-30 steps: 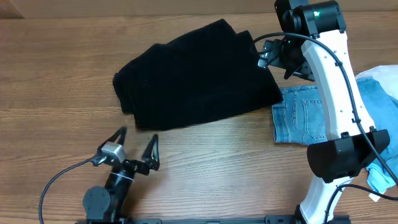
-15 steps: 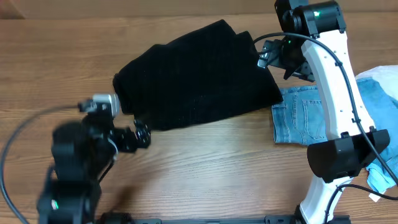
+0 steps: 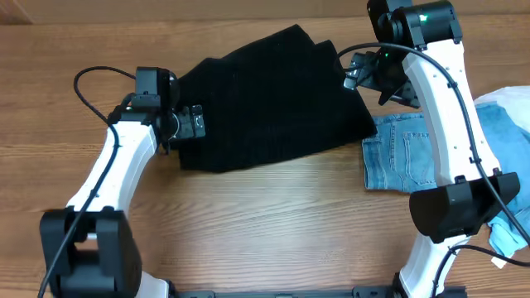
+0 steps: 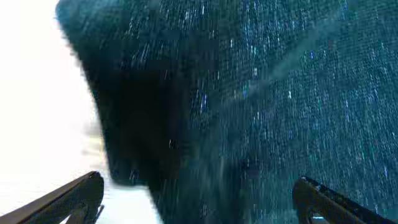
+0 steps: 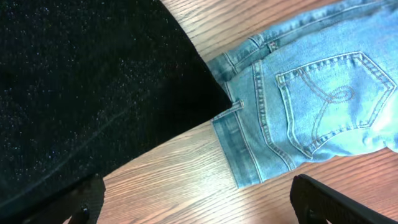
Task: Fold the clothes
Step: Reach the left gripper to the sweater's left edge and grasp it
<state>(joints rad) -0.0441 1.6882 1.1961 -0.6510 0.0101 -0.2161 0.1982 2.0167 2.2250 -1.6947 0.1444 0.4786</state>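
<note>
On the table (image 3: 273,223), left gripper (image 3: 194,124) and right gripper (image 3: 356,73) flank the black garment (image 3: 273,103), fingers spread, empty; grasping an edge likely comes next.

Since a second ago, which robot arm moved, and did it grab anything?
The left end effector swung from the near side up to the left edge of the black knit garment, open, gripping nothing. The right end effector, the garment and the light-blue denim stayed put.

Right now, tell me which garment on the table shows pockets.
The light-blue denim, lying beside the black knit garment: a stitched pocket shows on it, while the black one is plain fuzzy knit.
</note>
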